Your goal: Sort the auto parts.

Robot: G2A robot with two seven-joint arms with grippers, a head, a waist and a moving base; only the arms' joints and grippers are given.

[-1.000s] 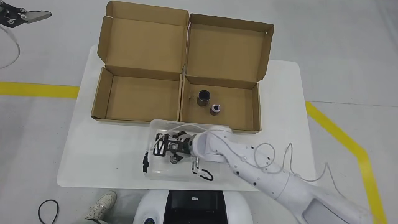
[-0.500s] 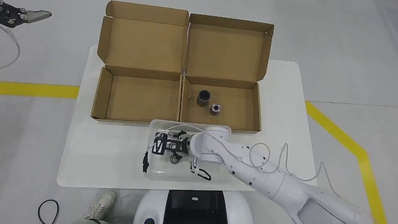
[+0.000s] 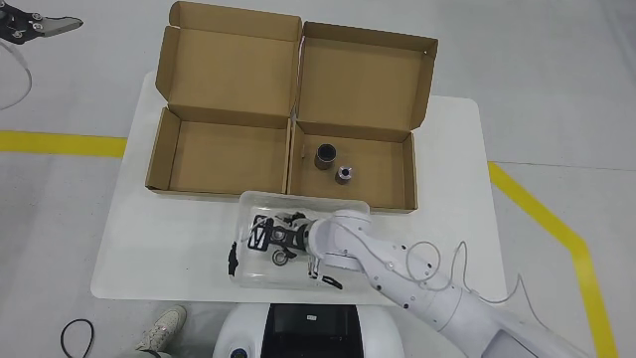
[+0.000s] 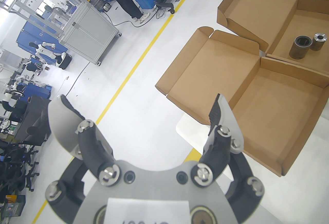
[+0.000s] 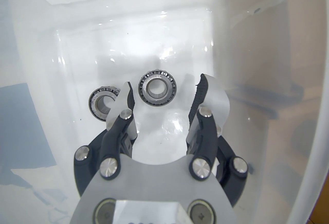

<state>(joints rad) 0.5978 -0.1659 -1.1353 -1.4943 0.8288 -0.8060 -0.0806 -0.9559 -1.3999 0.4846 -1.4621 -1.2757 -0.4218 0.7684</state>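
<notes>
Right claw [image 5: 164,83]: spread, empty, low inside the bin [image 5: 77,29].
Bearing [image 5: 171,90]: on the bin floor just past the fingertips [image 5: 123,101], centred between them, touching neither.
Second bearing [image 5: 93,102]: outside one finger, partly behind it.
Left claw [image 4: 141,104]: spread, empty.

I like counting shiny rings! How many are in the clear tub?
2. One ring sits before the open right tool; the second ring is beside it, partly behind a finger. More may hide.

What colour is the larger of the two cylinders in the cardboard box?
The larger cylinder is dark brownish grey; clearest in the left wrist view.
</notes>
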